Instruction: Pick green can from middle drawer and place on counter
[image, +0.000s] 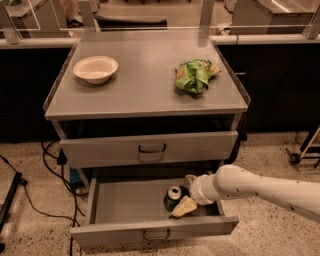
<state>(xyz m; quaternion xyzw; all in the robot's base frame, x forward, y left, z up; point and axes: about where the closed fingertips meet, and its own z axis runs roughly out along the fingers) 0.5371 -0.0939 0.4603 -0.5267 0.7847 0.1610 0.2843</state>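
**Pincer (184, 197) Found at the Green Can (173, 196) in the Open Middle Drawer (120, 231)**

The middle drawer was seen pulled out beneath the closed upper drawer (150, 148); the green can was stood on its floor, right of centre, with the silver top and pull tab turned upward, so its long axis was judged to be vertical. The pincer was found inside the drawer at the end of the pale arm (260, 189), which was stretched in from 4 o'clock.

The can was placed at 9 o'clock from the pincer's wrist, close against the pincer; whether the pincer was clenched on the can or released could not be told, and contact could not be confirmed. As only one arm is carried by this robot, no choice of arm was called for.

The grasp was judged to be the step in hand; the can was not yet lifted. A firm hold would need to be secured across the can's upright sides; the can would then best be drawn toward 6 o'clock, clear of the upper drawer, before being carried up to the table (145, 85) at 12 o'clock. There, a bowl (95, 68) was set toward 10 o'clock and a snack bag (194, 75) toward 2 o'clock; the bare metal between them was judged a fit landing place.
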